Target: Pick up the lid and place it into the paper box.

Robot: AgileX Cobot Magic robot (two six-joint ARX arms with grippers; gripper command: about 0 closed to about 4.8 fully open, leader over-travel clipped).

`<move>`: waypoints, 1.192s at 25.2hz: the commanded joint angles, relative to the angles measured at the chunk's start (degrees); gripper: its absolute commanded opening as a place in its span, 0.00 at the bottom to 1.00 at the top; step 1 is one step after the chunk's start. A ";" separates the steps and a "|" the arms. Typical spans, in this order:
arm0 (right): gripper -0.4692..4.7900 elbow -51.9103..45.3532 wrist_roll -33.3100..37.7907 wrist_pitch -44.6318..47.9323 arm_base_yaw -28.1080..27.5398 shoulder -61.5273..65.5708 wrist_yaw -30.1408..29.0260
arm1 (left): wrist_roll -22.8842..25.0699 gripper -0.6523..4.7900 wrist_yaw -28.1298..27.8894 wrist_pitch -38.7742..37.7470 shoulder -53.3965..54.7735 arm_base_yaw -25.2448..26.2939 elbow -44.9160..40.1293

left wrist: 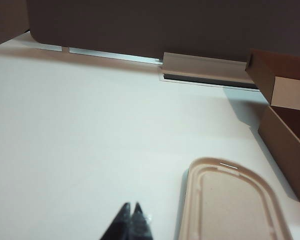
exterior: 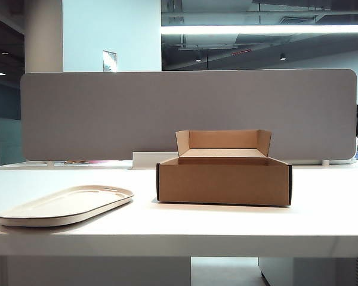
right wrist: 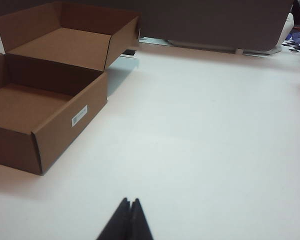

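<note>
I see the flat beige fibre lid lying on the white table, left of the open brown cardboard paper box. My left gripper and right gripper both hang above the table, pinched closed and holding nothing

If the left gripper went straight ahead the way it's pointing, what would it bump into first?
Probably just bare table. The shut left gripper points past the lid, which lies beside its line, though depth is hard to judge.

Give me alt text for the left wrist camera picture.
The shut left gripper hovers over the white table, beside the beige lid lying flat. The open paper box sits just past the lid, before a grey divider.
</note>
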 commanded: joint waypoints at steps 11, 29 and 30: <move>0.09 -0.33 -0.13 0.79 0.04 -0.09 0.15 | 0.44 0.11 -0.02 0.55 0.04 0.07 0.17; 0.09 -0.33 0.48 0.76 0.07 -0.09 0.15 | -12.24 0.11 10.91 -0.63 0.04 -0.02 2.73; 0.09 -0.33 0.48 0.74 0.07 -0.09 0.13 | -12.22 0.11 10.93 -2.84 0.11 -0.02 4.74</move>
